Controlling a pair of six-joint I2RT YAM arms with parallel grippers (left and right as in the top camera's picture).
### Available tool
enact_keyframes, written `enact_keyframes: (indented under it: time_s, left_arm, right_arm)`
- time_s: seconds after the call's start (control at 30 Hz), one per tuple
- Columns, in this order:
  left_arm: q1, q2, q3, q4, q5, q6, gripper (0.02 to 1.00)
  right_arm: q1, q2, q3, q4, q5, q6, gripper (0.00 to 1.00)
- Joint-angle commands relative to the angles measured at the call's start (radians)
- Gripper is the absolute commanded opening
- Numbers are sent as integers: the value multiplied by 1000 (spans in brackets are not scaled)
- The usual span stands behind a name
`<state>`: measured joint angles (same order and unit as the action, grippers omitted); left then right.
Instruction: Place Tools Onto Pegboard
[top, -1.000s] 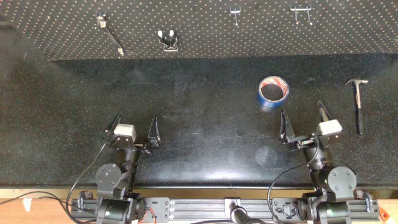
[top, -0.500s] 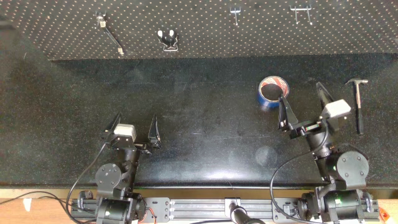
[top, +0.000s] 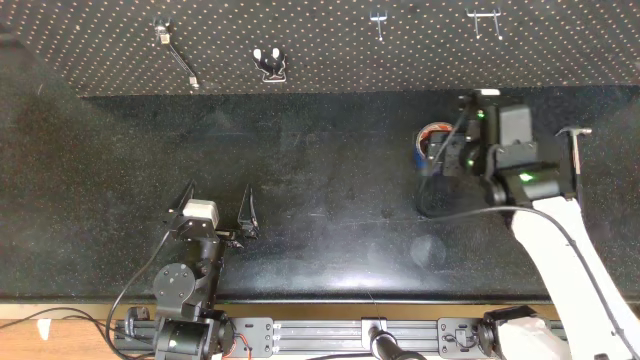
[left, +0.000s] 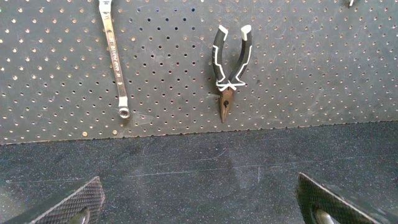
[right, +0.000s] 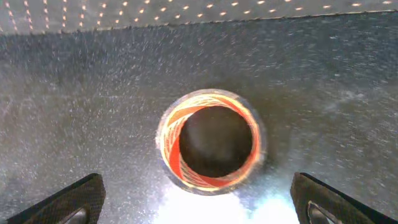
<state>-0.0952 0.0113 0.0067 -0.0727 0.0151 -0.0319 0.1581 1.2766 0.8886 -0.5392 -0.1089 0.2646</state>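
The tape roll (right: 169, 146) is seen lying flat directly beneath the right hand (right: 199, 211), whose fingers are spread apart.

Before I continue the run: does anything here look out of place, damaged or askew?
Nothing looks damaged or spilled. Only the tape roll and the hammer lie on the table instead of the pegboard, where the wrench and pliers hang.

Top camera overlooks table (top: 300, 180) and pegboard (top: 330, 55). Left wrist faces pegboard from afar, sharing pliers (left: 230, 68); right wrist looks down close on tape (right: 169, 143).
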Motion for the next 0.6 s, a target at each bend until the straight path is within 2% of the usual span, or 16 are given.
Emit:
enact_keyframes:
  time_s: [0.03, 0.27, 0.6]
  left_arm:
    - [-3, -8, -1, -7, -14, -16, 996]
    - [-3, -8, -1, -7, -14, -16, 996]
    - [-3, -8, -1, -7, -14, -16, 996]
  right_arm:
    - [111, 115, 64, 2, 173, 54, 976]
    - [180, 271, 130, 2, 181, 53, 976]
    - [186, 387, 146, 78, 180, 53, 976]
